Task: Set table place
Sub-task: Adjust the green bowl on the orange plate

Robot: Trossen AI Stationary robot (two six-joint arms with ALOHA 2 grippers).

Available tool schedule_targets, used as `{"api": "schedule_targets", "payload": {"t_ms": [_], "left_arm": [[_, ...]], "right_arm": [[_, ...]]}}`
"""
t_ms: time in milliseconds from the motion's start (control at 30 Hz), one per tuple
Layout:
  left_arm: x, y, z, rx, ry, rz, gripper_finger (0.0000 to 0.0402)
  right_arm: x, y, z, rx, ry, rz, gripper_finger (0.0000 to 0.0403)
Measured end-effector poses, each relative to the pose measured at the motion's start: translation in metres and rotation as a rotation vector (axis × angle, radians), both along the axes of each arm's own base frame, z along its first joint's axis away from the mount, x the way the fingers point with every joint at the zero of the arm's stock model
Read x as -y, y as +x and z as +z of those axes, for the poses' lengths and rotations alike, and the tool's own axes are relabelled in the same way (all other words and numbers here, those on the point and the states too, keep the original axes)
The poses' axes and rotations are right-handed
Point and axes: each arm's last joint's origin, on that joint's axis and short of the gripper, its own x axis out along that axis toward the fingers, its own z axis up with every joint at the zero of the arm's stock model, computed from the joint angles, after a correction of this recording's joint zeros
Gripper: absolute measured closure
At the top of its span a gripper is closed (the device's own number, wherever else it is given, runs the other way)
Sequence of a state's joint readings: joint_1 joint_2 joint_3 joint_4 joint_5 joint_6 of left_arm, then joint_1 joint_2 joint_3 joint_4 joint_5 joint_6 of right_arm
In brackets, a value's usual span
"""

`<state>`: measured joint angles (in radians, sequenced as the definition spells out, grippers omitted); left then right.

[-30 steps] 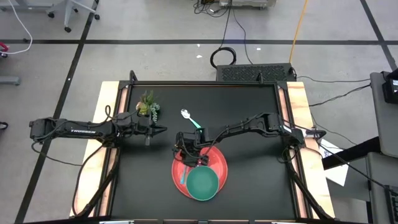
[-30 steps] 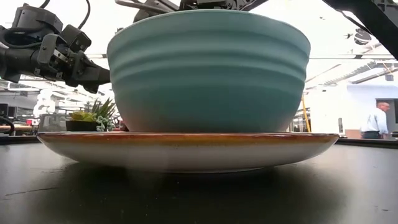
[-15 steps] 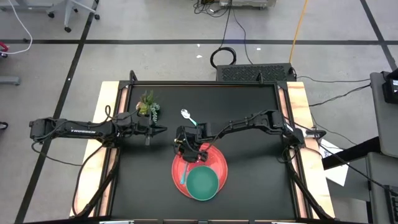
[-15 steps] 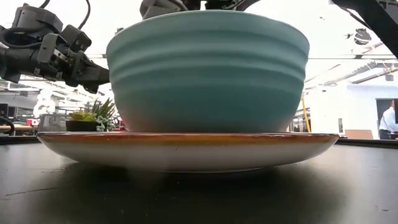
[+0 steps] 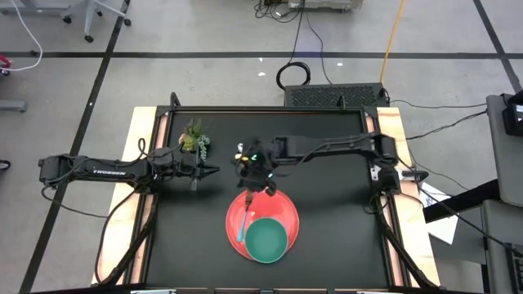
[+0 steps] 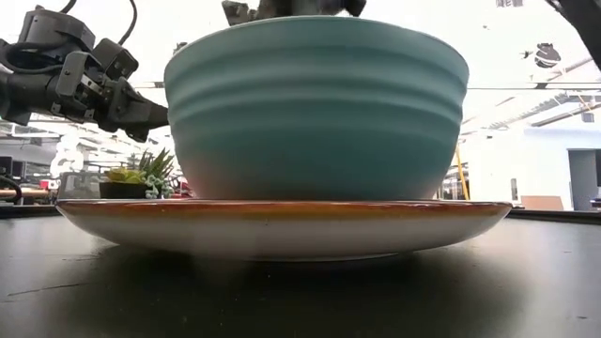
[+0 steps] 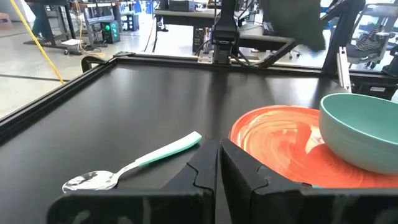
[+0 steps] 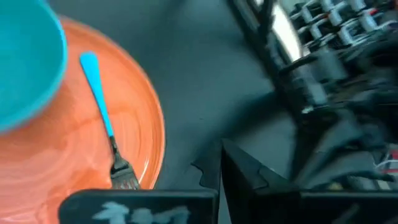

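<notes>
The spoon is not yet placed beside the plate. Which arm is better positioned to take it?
Probably the right. The right gripper is above the spoon, between it and the red plate. The left gripper waits, shut, farther away near the potted plant.

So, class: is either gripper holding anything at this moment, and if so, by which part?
Nothing is held. The left gripper is shut and empty; the right gripper is shut too, the fork lying free on the plate.
</notes>
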<state>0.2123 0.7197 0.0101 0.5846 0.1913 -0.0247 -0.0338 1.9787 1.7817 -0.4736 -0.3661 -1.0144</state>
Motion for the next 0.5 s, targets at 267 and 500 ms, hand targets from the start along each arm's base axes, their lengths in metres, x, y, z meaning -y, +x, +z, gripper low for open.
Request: {"api": "schedule_targets", "payload": {"t_ms": [267,500], "left_arm": [[0.000,0.000,-0.001,-0.012,-0.003,0.000,0.0376],[0.000,0.000,-0.001,-0.013,-0.002,0.001,0.0376]], "right_arm": [[-0.024,-0.060,0.068,0.030,0.113,-0.043,0.0403],[-0.051,-0.128,0.072,0.179,0.126,-0.173,0.0403]]}}
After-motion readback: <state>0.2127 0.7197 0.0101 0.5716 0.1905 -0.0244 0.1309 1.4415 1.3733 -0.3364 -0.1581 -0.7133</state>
